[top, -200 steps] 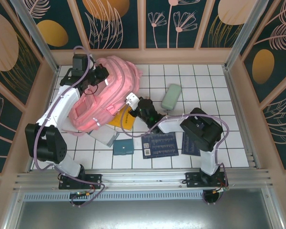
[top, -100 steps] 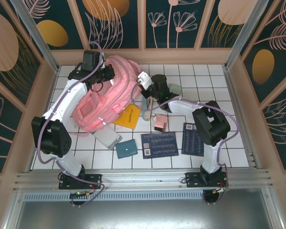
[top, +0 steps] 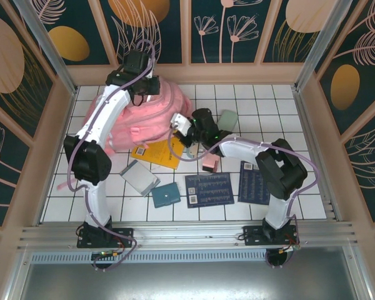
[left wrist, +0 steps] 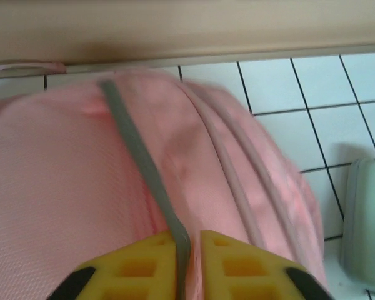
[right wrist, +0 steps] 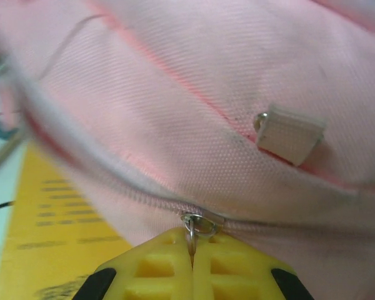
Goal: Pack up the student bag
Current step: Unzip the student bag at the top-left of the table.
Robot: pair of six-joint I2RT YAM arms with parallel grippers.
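**Both my grippers on the pink bag**

From above, the student bag [top: 137, 119], a large soft pink fabric backpack, lies slumped at the far left of the white tiled table [top: 269, 100]. My left gripper [top: 145, 86] reaches over its far edge, and my right gripper [top: 175, 123] meets its right side. Near the bag lie:
- a yellow printed booklet [top: 156, 153], its far edge covered by the bag
- a flat grey pouch [top: 139, 177]
- a teal card [top: 164, 195]
- a dark blue printed sheet [top: 209, 189], with a second dark blue sheet [top: 253, 183] to its right
- a small pink box [top: 210, 162]
- a pale green oblong case [top: 228, 119], partly hidden behind my right arm

At my left wrist, my left gripper [left wrist: 187, 244] has its yellow pads on either side of a grey stripe [left wrist: 137, 150] that runs down the pink fabric [left wrist: 62, 181]. Only a thin gap separates them, and I cannot tell whether they pinch it. The picture's bottom edge cuts the pads off. The green case [left wrist: 365, 219] is cropped at the right.

At my right wrist, my right gripper [right wrist: 192, 245] has its fingers pressed together on a metal zip pull [right wrist: 192, 225] on the bag's [right wrist: 175, 94] zip line. A pale fabric tab [right wrist: 290, 134] sticks out nearby. The booklet [right wrist: 44, 237] shows at lower left, its print too blurred to read.
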